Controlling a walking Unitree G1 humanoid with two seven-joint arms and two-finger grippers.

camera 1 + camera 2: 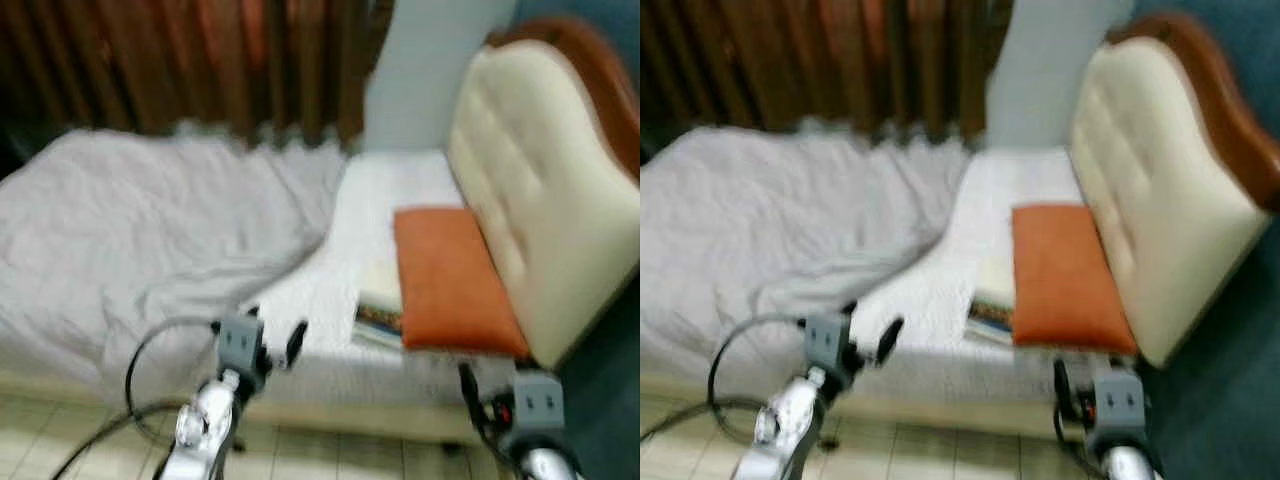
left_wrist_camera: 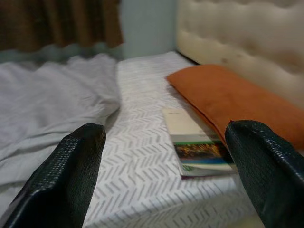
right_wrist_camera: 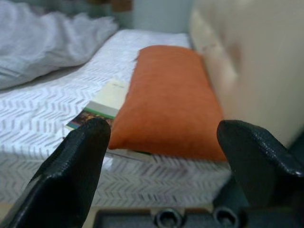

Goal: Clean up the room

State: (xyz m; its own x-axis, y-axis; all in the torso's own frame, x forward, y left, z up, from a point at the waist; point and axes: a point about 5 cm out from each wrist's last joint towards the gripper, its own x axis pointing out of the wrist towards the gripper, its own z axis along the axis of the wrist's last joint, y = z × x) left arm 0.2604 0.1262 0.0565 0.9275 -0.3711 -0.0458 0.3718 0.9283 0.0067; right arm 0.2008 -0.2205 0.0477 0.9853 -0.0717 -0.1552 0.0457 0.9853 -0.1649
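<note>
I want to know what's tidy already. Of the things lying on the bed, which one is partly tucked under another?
The book: its edge toward the headboard slips under the orange pillow. The grey blanket lies crumpled apart from both.

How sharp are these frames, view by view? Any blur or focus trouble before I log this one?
Left and right eye views: soft all over, edges of the orange pillow and headboard smeared. Left wrist view: book cover readable as a picture, near fingers slightly soft. Right wrist view: pillow fairly clear, headboard beside it washed out and blurred.
</note>
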